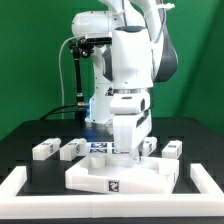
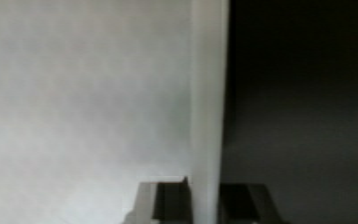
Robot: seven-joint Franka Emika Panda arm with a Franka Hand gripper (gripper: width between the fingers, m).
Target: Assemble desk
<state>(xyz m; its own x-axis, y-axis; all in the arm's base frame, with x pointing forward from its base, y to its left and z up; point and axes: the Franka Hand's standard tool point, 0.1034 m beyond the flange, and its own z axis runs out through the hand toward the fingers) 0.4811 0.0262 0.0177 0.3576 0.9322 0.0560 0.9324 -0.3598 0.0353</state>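
Claw (image 1: 127, 150) is pinching shut on rim of desk slab (image 1: 120, 178); I'm reading this as slab positioning, next needing slow level drag.

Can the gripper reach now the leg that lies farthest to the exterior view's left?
Probably not at once. The gripper is shut on the rim of the desk slab, so it would have to let go first. The leg itself lies in the open, with nothing on or against it.
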